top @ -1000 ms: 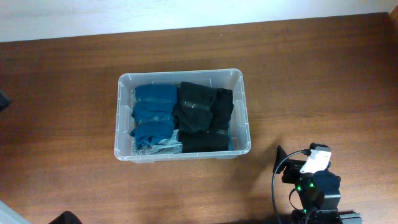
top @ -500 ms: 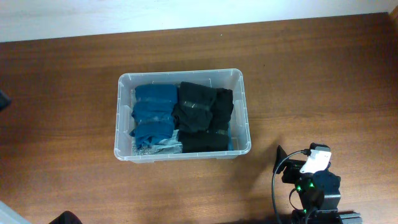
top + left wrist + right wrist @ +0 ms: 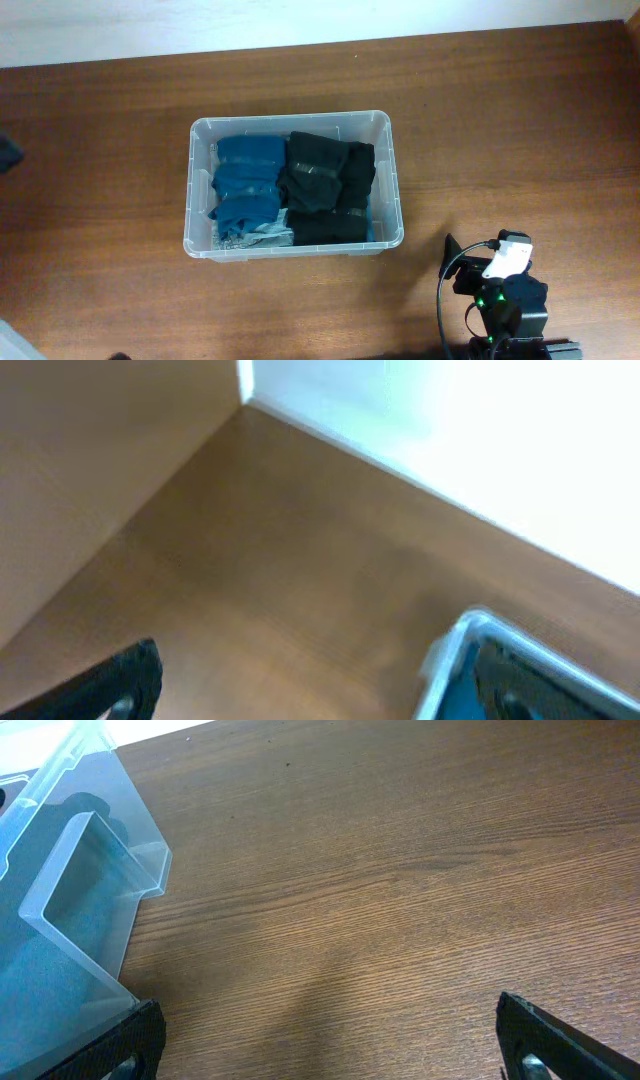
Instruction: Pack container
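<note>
Container: the container (image 3: 290,250) sits on the bench (image 3: 500,130), ahead and to the left of the right claw (image 3: 330,1045), well apart from it. For the left claw (image 3: 320,685), a corner shows ahead and to its right.
Contents: blue folded garments (image 3: 245,185) on the side away from the right claw, black folded garments (image 3: 322,188) on the nearer side. We judge it about full.
Right claw: spread wide, holding nothing, bare bench between the fingers.
Left claw: blurred view; it looks spread wide and empty to us.
Handling: we expect thin, slick plastic, stiff at the rim with walls that flex, and modest weight from soft cloth.
Hold: we would pinch the rim at the moulded recesses on the short ends, one claw per end.
</note>
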Available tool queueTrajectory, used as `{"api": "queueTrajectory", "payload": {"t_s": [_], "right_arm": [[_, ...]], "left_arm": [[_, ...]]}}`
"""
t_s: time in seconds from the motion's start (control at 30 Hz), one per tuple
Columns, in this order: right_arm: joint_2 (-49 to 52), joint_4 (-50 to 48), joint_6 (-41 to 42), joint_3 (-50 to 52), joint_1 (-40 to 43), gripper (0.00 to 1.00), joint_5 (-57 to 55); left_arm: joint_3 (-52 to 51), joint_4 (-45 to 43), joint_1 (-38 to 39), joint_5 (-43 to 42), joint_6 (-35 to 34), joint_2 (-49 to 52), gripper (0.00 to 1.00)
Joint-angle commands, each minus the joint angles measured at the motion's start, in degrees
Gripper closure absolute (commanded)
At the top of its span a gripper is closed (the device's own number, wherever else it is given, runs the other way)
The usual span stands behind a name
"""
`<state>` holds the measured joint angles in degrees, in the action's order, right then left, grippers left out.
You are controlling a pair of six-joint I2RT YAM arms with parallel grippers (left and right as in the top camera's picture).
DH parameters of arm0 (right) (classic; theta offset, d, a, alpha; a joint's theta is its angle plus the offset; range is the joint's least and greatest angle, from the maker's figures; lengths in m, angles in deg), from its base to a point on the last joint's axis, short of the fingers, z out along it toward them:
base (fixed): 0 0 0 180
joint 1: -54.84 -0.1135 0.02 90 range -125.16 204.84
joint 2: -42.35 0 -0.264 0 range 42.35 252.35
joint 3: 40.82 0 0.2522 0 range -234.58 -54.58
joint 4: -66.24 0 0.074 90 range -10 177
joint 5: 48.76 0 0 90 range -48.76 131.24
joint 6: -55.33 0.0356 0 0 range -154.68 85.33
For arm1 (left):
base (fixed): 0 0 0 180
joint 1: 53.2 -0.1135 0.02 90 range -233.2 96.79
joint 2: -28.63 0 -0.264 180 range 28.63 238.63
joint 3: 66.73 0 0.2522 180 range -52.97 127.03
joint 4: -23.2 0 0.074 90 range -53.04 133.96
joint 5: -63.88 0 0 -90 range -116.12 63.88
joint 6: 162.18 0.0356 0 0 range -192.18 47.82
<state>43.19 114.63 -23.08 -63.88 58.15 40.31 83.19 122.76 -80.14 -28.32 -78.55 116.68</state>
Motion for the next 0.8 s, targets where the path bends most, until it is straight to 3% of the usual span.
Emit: {"api": "queueTrajectory", "payload": {"t_s": [0.0,0.17,0.3,0.77], "right_arm": [[-0.57,-0.11,-0.22,0.46,-0.35,0.02,0.50],[-0.57,-0.11,-0.22,0.46,-0.35,0.02,0.50],[-0.57,-0.11,-0.24,0.46,-0.35,0.02,0.50],[-0.57,-0.11,-0.22,0.46,-0.35,0.02,0.50]], "left_arm": [[-10.82,-9.33,7.34,-0.02,5.51,-7.65,0.00],[-29.97,-26.53,17.27,-0.66,13.81,-17.88,0.00],[-43.93,-37.00,22.56,-0.68,15.06,-25.44,0.00],[-82.79,-54.23,23.93,-7.63,15.06,-51.47,0.00]]}}
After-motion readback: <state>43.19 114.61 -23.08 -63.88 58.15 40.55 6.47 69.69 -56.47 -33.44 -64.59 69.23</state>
